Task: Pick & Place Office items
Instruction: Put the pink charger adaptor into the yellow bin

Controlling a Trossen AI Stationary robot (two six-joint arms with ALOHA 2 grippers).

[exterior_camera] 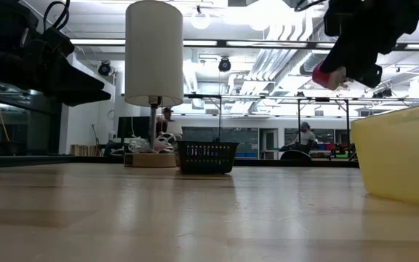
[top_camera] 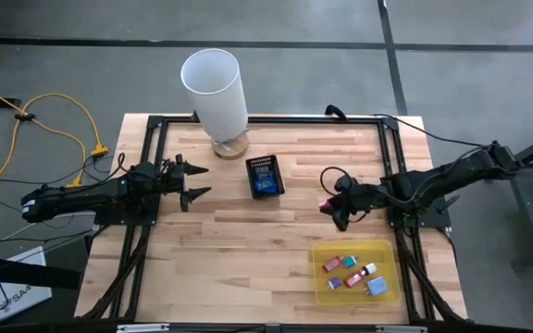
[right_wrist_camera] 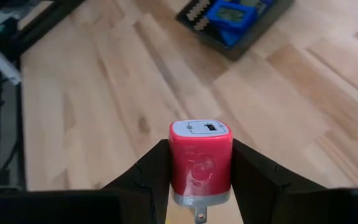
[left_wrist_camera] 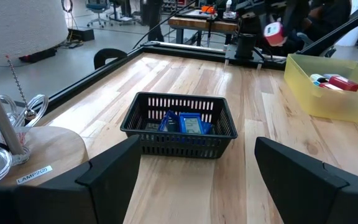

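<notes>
The translucent yellow plastic tray (top_camera: 315, 277) sits at the near right of the wooden slat table (top_camera: 248, 240), holding several small office pieces (top_camera: 357, 274): red, blue, pale blue and white ones, lying close together. Above bare wood just beyond the tray, between it and the basket, the right gripper (top_camera: 331, 207) hangs clear of the table with its jaws clamped on a small red plastic charger block (right_wrist_camera: 201, 160), one finger pressed against each side; the block's grey end with a slot faces away from the wrist and a metal prong shows at its other end. Farther in, near the table's middle, the black mesh basket (top_camera: 266, 176) stands upright with blue pieces (left_wrist_camera: 182, 123) inside. To its left, at about the same depth, the left gripper (top_camera: 192, 182) hovers above the table with its jaws spread wide apart, holding nothing, pointing toward the basket. At the far edge stands a white cylindrical lamp (top_camera: 216, 91) on a round wooden base (top_camera: 230, 145).
</notes>
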